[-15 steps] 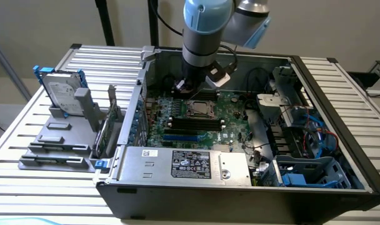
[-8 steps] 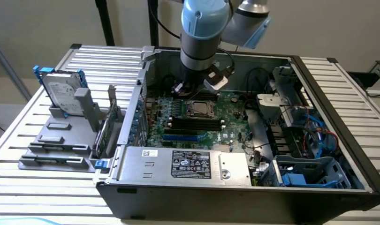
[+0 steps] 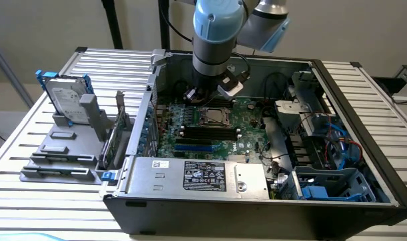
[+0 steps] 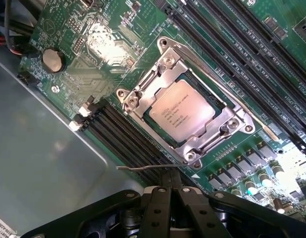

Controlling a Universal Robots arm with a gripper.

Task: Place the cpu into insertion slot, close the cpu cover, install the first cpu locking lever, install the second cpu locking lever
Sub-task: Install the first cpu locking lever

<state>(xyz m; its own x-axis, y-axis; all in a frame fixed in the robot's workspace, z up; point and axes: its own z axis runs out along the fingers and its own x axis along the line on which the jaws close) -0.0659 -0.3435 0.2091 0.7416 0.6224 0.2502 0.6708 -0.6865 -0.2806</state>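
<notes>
Exterior view: the arm (image 3: pixel 213 40) is reaching down into the open computer case (image 3: pixel 257 213) on the slatted counter (image 3: pixel 103 63). Its claw (image 3: pixel 203 97) is hanging low over the green motherboard (image 3: pixel 251 135), just beside the insertion slot (image 3: pixel 213 117).

Wrist view: the cpu (image 4: pixel 181 115) is sitting silvery face up in the insertion slot, and the cpu cover (image 4: pixel 169 67) is lying flat around its edges. The claw (image 4: pixel 170 187) is showing fingers pressed together and empty. Their tips are sitting right by a thin wire locking lever (image 4: pixel 143 167); whether they are touching it, I can't tell.
</notes>
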